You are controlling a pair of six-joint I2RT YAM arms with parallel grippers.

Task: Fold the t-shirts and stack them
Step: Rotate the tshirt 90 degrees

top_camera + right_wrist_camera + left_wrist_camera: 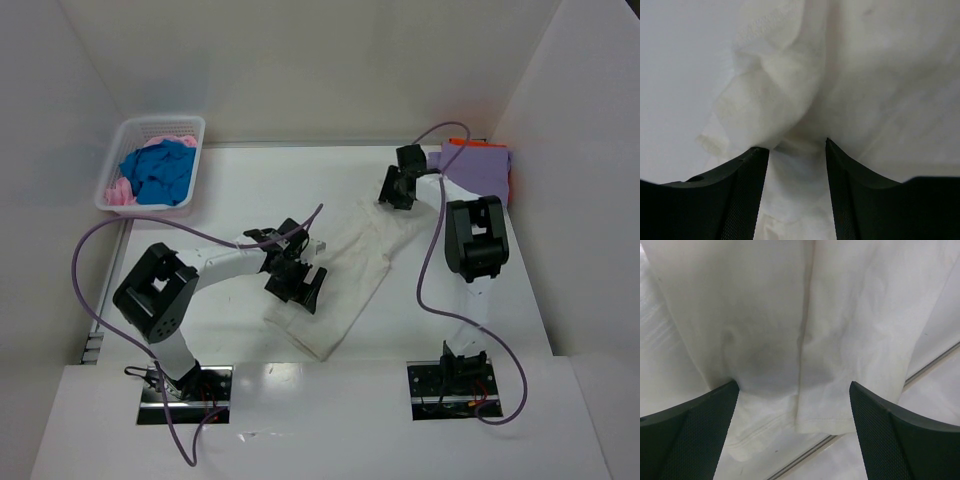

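**Two claws at the cream shirt**

Top view: the cream shirt lies mid-worktop. The left claw is over its near end and the right claw is at its far end. Blue shirt and pink shirt sit in the basket, far-left corner. Purple shirt lies on orange shirt, far-right corner.

Left wrist: fingers spread wide above the cloth.

Right wrist: fingers part open over a bunched fold.

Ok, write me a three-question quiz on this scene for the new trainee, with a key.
1. True or false: the white basket is empty.
2. Which t-shirt is the part-open right gripper at?
3. The left gripper is: A) wide open over the cream-white t-shirt; B) shut on the basket; C) out of view.

Key: 1 false; 2 the cream-white t-shirt; 3 A.
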